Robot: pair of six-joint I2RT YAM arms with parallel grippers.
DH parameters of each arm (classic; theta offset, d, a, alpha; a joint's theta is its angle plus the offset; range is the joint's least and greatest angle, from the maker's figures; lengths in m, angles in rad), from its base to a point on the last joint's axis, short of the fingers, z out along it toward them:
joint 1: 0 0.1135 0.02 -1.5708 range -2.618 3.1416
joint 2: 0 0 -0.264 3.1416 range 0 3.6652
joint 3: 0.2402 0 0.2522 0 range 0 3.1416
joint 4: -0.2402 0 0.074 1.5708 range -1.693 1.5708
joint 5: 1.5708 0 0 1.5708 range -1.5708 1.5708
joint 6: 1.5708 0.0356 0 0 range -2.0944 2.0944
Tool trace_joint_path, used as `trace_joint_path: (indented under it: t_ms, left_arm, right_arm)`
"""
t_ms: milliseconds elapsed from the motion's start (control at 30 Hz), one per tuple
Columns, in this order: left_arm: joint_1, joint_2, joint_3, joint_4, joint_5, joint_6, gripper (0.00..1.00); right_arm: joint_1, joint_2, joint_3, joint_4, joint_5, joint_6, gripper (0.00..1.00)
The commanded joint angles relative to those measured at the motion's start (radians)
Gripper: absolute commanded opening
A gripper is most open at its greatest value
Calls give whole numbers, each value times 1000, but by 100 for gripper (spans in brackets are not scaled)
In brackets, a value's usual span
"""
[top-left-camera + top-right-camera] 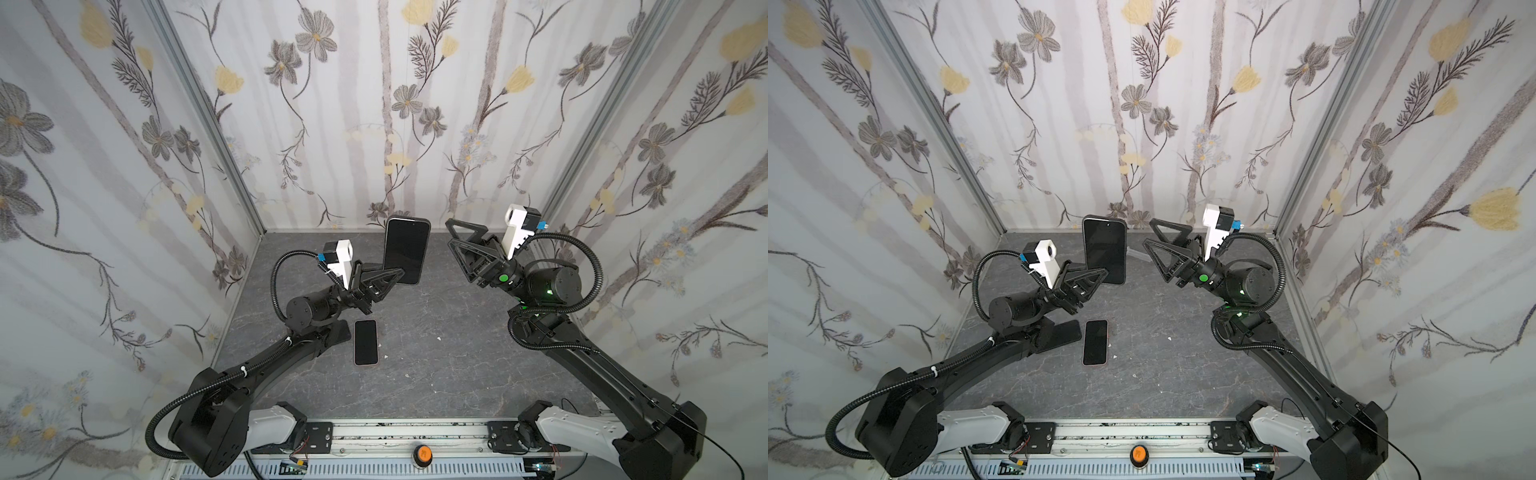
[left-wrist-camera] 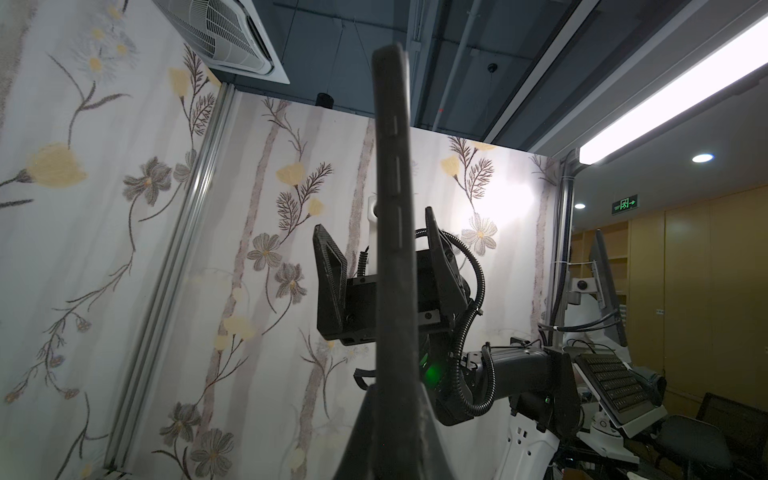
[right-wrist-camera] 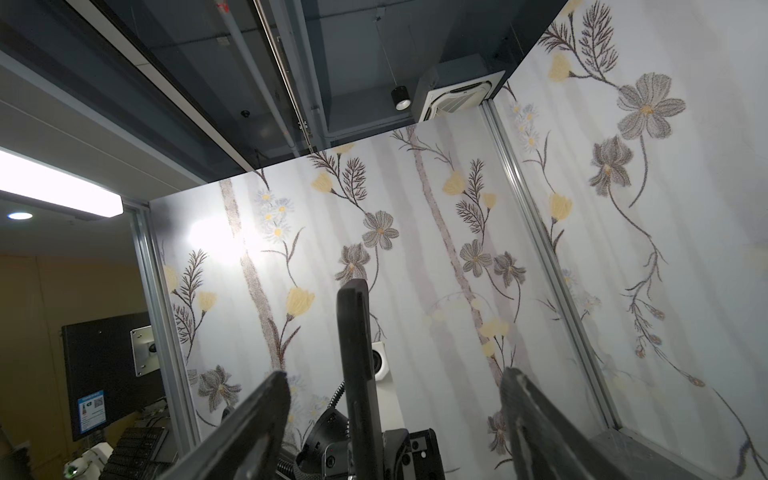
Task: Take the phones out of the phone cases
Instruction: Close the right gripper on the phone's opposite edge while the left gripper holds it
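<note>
- At 9 o'clock of the scene, we see the left gripper clamped tight on the phone. It pinches the lower left corner from 8 o'clock. In the left wrist view its fingers close around the phone's edge.
- Partly under that arm, a dark flat slab lies on the table, at 9 o'clock of the second phone. We cannot tell what it is.
- The second phone lies flat with its screen up and its long side running 12 to 6. It sits at 7 o'clock of the held phone, and neither gripper touches it.
- The phone is raised off the table toward 12 o'clock, near the back wall. Its dark screen faces the top cameras in both top views.
- A dark case with button slots covers the phone's edge, so we judge the phone is seated inside it.
- At 3 o'clock of the phone we find the right gripper with its jaws spread wide and nothing between them. Its tips point toward 10 o'clock, and a clear gap separates them from the phone.
</note>
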Motion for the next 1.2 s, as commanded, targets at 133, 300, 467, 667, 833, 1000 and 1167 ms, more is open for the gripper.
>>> trace_joint_path:
  t_ms: [133,300,467,667,833,1000,1167]
  left_arm:
    - [-6,27,20,88,20,-23,0]
    - [-9,29,27,88,30,-19,0]
    - [-13,29,21,88,34,-17,0]
    - [-11,25,0,88,18,3,0]
    - [-11,30,-24,89,8,15,0]
    - [-13,35,-39,97,2,19,0]
    - [-15,44,-44,112,5,12,0]
  right_arm:
    - [61,52,66,70,-12,33,71]
    - [90,84,92,69,-11,39,62]
    - [109,98,104,66,-8,52,51]
    - [117,96,94,47,5,70,42]
    - [117,65,75,-45,23,38,40]
    - [117,51,50,-36,10,59,38]
    - [117,52,40,-5,2,90,32]
